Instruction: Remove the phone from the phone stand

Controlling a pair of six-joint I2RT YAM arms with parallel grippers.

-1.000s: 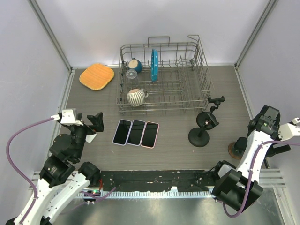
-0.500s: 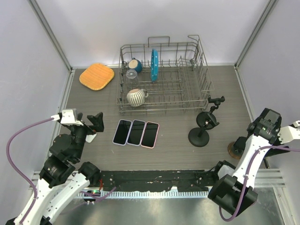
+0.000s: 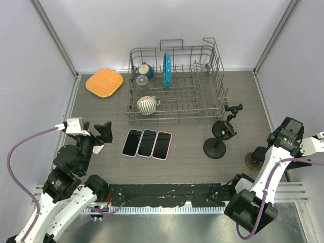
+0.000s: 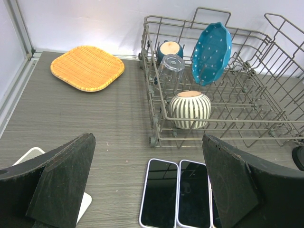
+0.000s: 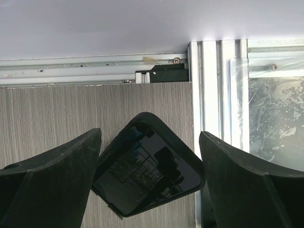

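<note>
Phone (image 5: 147, 164) is seen on its stand near the bench's right edge, between the wide-spread fingers of the right pincer (image 5: 149, 137), gripped by neither. Light, stiff and glass-slick, it is best taken by its long edges. Left pincer (image 4: 148, 137) is held wide, empty. Beneath the phone, stand is holding it up.

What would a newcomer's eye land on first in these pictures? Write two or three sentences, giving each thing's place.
The wire dish rack at the back of the table draws the eye first, with a bright blue plate standing on edge inside it. In front of it, three phones lie side by side, screens up, and an empty black stand is to their right. An orange woven mat sits in the back left corner.
</note>
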